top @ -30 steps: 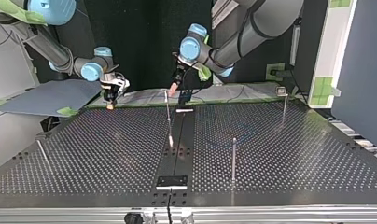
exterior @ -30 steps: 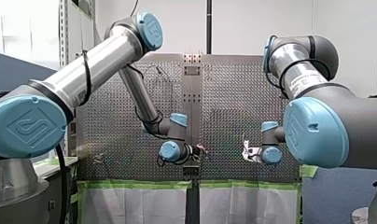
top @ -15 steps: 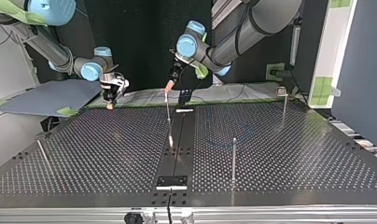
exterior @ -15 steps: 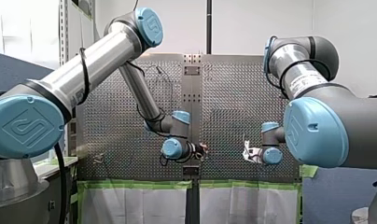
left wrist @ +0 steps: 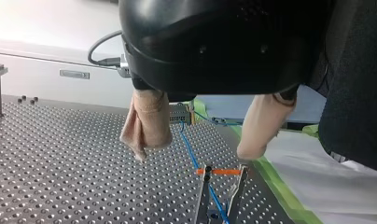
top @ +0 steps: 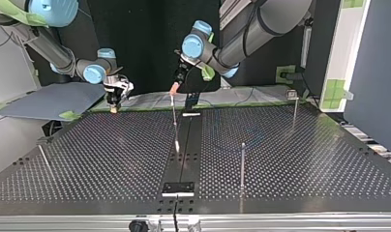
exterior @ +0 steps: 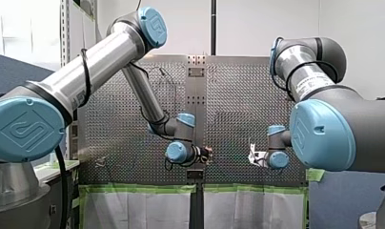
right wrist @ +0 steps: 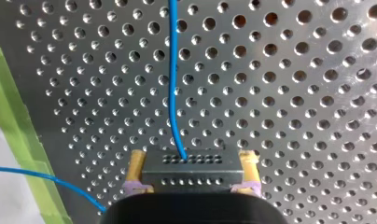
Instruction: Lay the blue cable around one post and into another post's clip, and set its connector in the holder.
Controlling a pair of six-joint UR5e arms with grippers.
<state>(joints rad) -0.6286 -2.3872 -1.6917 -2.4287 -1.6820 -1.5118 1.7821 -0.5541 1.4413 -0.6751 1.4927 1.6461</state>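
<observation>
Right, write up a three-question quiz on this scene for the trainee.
1. True or false: my left gripper is shut on the blue cable.
2. My right gripper holds: A a metal post; B the black connector; C nothing.
3. In the left wrist view, what colour is the band across the clip?
Key: 1 false, it is open and empty; 2 B; 3 orange.

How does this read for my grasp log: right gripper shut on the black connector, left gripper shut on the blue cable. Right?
One slip: the left gripper is open, its beige fingers apart and empty, with the blue cable running below them, as the left wrist view shows. The right gripper is indeed shut on the black connector.
</observation>
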